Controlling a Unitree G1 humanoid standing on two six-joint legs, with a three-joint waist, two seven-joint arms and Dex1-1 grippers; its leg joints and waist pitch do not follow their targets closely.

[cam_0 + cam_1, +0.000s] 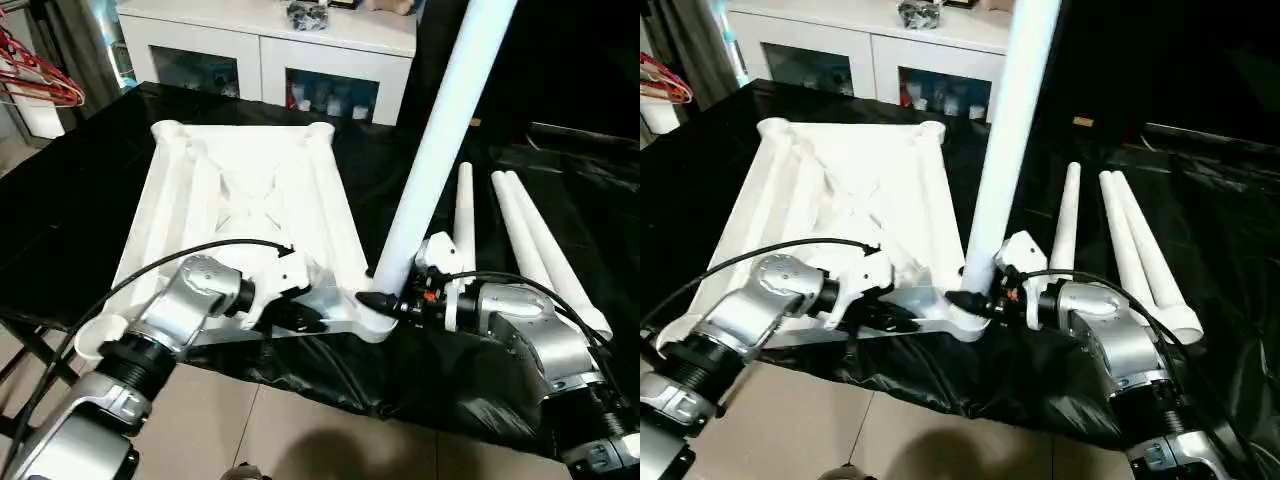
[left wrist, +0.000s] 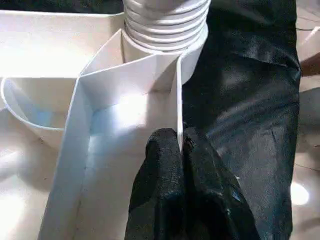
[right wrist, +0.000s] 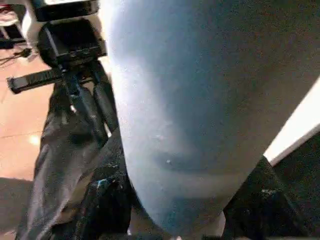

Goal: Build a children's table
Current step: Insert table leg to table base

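The white table top (image 1: 250,190) lies upside down on a black cloth, its ribs and round corner sockets facing up. One white leg (image 1: 440,140) stands nearly upright in the near right corner socket (image 1: 372,322), leaning slightly to the right. My right gripper (image 1: 385,303) is shut on that leg's base, with a black finger (image 3: 102,200) on each side of it. My left gripper (image 2: 180,165) is shut on a thin rib of the top beside the same socket, where the leg's threaded end (image 2: 165,25) shows. Three loose legs (image 1: 520,240) lie on the cloth to the right.
A white glass-doored cabinet (image 1: 270,50) stands behind the table. Red hangers (image 1: 40,80) hang at far left. The cloth's front edge (image 1: 330,380) drops to a tiled floor (image 1: 300,440). Black table legs under the cloth stand on the floor.
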